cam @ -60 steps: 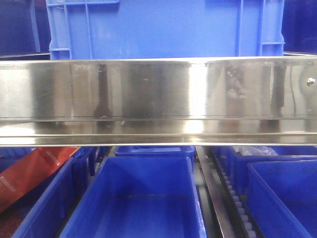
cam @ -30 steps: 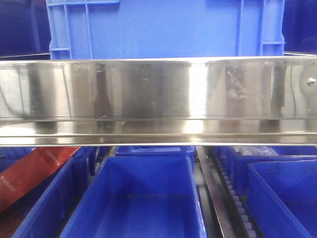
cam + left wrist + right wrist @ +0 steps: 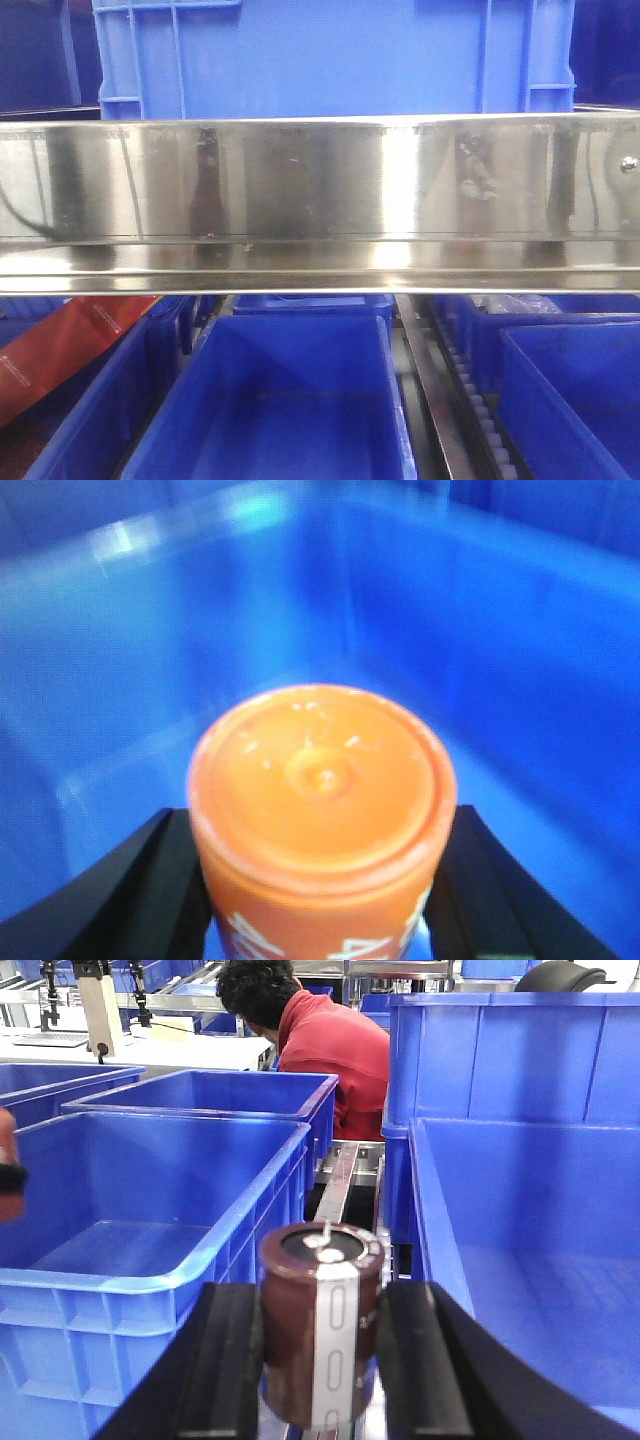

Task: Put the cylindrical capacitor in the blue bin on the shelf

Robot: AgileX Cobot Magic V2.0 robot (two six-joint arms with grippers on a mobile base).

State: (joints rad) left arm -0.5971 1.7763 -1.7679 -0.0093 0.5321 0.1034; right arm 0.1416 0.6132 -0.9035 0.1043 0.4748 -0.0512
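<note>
In the right wrist view my right gripper (image 3: pixel 320 1305) is shut on the cylindrical capacitor (image 3: pixel 322 1340), a dark brown cylinder with a silvery stripe and a plain rounded top. It is held upright over the gap between two blue bins, one to the left (image 3: pixel 150 1190) and one to the right (image 3: pixel 520 1230). In the left wrist view my left gripper (image 3: pixel 318 825) is shut on an orange cylinder with white lettering (image 3: pixel 320 780), inside a blue bin (image 3: pixel 480 630). The shelf's steel rail (image 3: pixel 320 180) crosses the front view. Neither gripper shows in that view.
A large blue crate (image 3: pixel 330 55) stands on the shelf above the rail. Several blue bins (image 3: pixel 290 400) and a roller track (image 3: pixel 440 400) lie below it, with a red package (image 3: pixel 60 350) at the left. A person in red (image 3: pixel 320 1040) sits beyond the bins.
Only the dark reflections at the left of the steel rail have shifted a little. The bins and the crate have not moved.
</note>
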